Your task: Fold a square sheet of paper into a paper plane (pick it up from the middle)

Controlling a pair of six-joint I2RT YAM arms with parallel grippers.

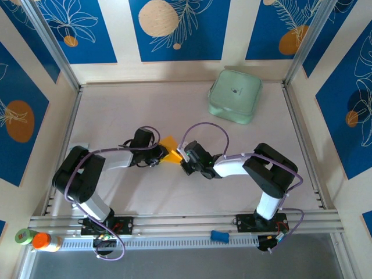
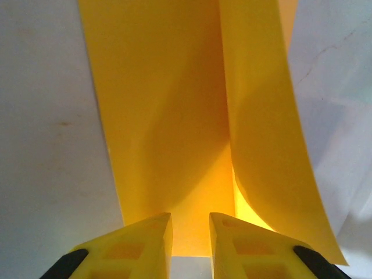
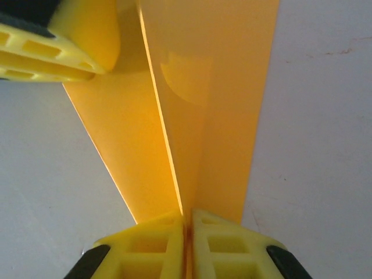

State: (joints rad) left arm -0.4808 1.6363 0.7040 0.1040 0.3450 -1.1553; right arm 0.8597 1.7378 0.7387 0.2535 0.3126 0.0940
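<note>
**Right jaws pin the flap, left jaws close at the far end**

The square sheet of paper (image 1: 170, 146) lies on the bench (image 1: 174, 110) at the middle of the top view, between the two wrists, with one flap lifted off the flat part. The right jaws, on the right arm (image 1: 232, 165), are closed on that raised layer, seemingly to steer the fold. The left jaws, on the left arm (image 1: 110, 160), stand slightly apart at the opposite end, gripping nothing visible and probably ready to press the crease. The mint-green case (image 1: 235, 97) sits well apart, upper right.

A robotics lab test cell: a pale bench (image 1: 174, 104) edged with aluminium rails (image 1: 186, 222), enclosed by blue leaf-print panels (image 1: 180, 29).
</note>
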